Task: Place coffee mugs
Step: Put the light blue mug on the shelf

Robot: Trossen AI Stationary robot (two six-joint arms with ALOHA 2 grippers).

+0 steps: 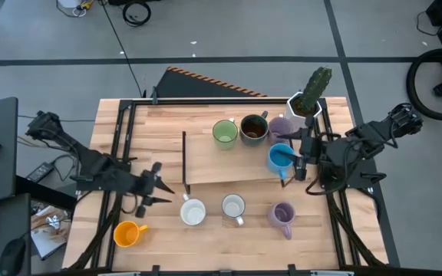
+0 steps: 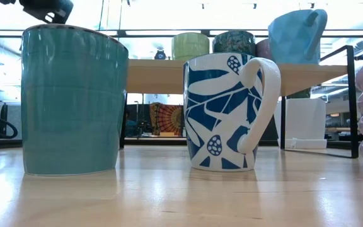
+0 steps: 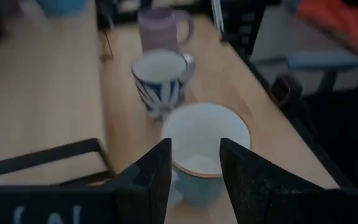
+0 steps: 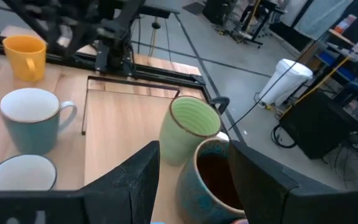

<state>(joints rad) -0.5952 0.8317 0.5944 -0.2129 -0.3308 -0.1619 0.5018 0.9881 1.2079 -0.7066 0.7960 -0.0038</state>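
Note:
A raised wooden shelf [image 1: 213, 165] carries a green mug [image 1: 225, 133], a dark mug [image 1: 253, 129], a lavender mug [image 1: 281, 125] and a blue mug [image 1: 277, 159]. In front of it, a pale teal mug [image 1: 192, 211], a white mug with a blue pattern [image 1: 233, 207] and a second lavender mug [image 1: 282, 218] stand on the table on their bases. My left gripper [image 3: 196, 155] is open, just left of the teal mug [image 3: 205, 146], with nothing between its fingers. My right gripper [image 4: 194, 180] is open and reaches from the right over the blue mug's rim. My right gripper has one dark finger [image 1: 288, 158] lying across the blue mug's open top, coming level from the table's right. Whether it touches the mug I cannot tell. The mug stands on the shelf's near right part.
An orange mug [image 1: 127, 234] stands at the table's near left corner. A white pot with a cactus [image 1: 311, 96] sits at the far right, behind the shelf. The shelf's black frame post [image 1: 184, 157] rises between my left gripper and the shelf.

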